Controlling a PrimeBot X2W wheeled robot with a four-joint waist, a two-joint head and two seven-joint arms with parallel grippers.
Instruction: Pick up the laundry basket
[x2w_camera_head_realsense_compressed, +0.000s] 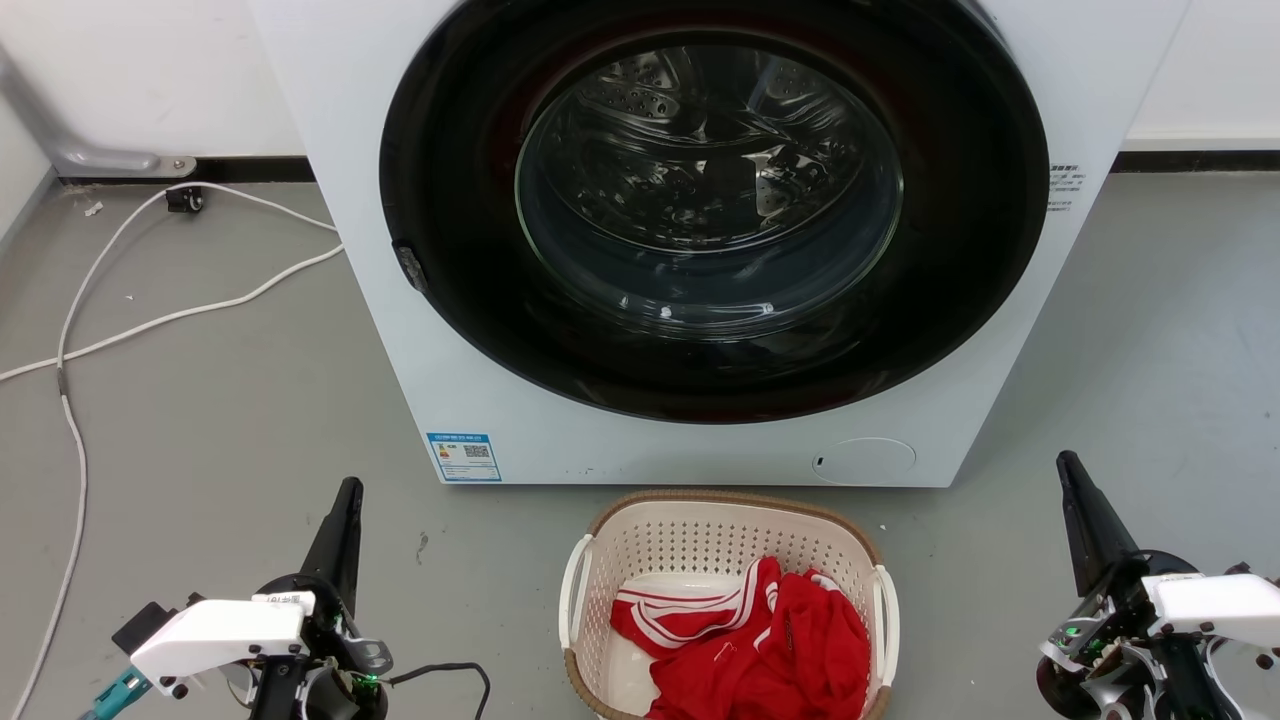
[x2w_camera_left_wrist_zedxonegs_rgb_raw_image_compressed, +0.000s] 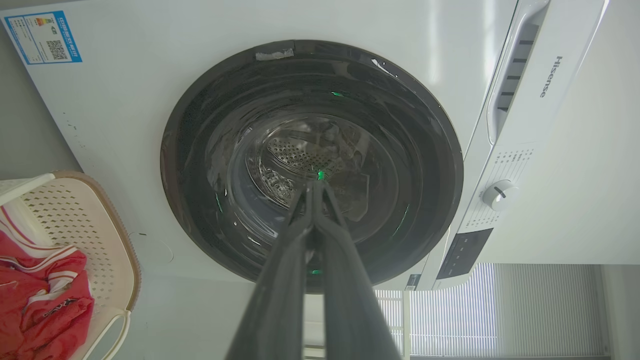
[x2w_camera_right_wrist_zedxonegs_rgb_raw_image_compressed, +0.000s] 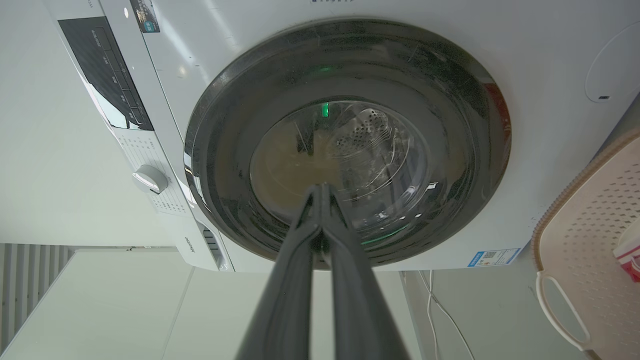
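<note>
On the floor (x2w_camera_head_realsense_compressed: 250, 400) before the washing machine (x2w_camera_head_realsense_compressed: 480, 400), between the left end effector (x2w_camera_head_realsense_compressed: 348, 492) and the right end effector (x2w_camera_head_realsense_compressed: 1067, 465), both closed and empty, stands the laundry basket (x2w_camera_head_realsense_compressed: 700, 540), likely light and stiff, best taken by its white side handles (x2w_camera_head_realsense_compressed: 572, 590).

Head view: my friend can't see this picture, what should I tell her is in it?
A cream laundry basket holding red clothes sits on the grey floor in front of a white washing machine. The robot's left gripper and right gripper are off to either side of it, fingers shut, touching nothing.
</note>
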